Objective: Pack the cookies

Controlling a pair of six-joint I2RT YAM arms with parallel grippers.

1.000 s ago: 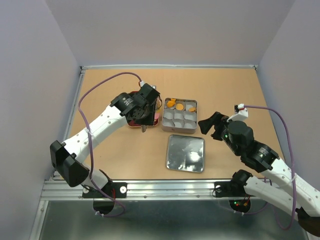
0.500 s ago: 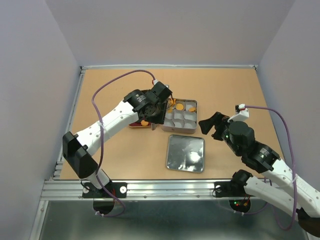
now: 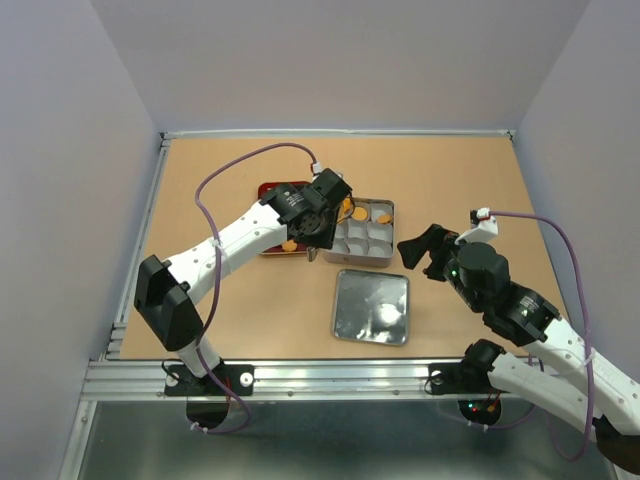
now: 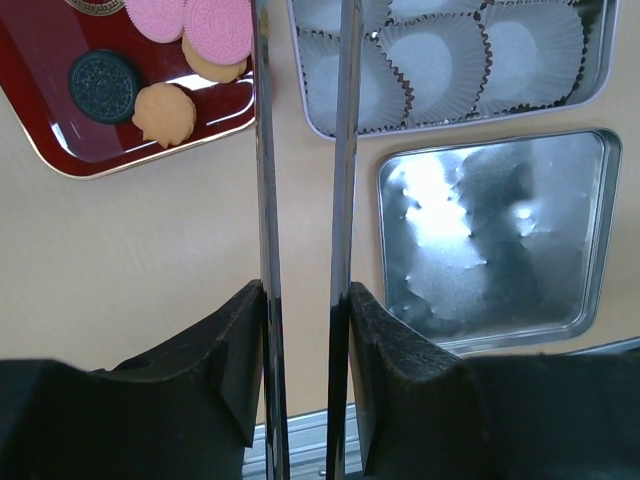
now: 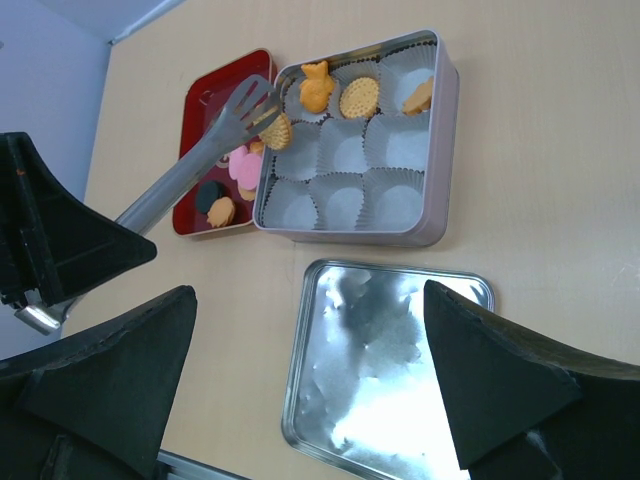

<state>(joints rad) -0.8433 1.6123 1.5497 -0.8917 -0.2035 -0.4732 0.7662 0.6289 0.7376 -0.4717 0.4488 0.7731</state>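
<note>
My left gripper (image 3: 318, 215) is shut on metal tongs (image 5: 200, 160), which pinch a round yellow cookie (image 5: 277, 130) at the tin's left rim. The tongs' two blades (image 4: 265, 150) run up the left wrist view, and their tips are out of frame there. The square tin (image 5: 440, 150) has paper cups and three orange cookies (image 5: 359, 97) in its far row. A red tray (image 4: 60, 130) left of the tin holds pink cookies (image 4: 215, 25), a dark one (image 4: 103, 85) and an orange one (image 4: 165, 113). My right gripper (image 3: 420, 250) is open and empty, right of the tin.
The tin's lid (image 3: 370, 305) lies flat in front of the tin, and also shows in the right wrist view (image 5: 385, 370). The left arm's purple cable (image 3: 250, 160) loops above the tray. Walls close the table at the back and sides.
My left arm has swung right from over the red tray to the tin's left edge, carrying the tongs. The right arm has not moved.
</note>
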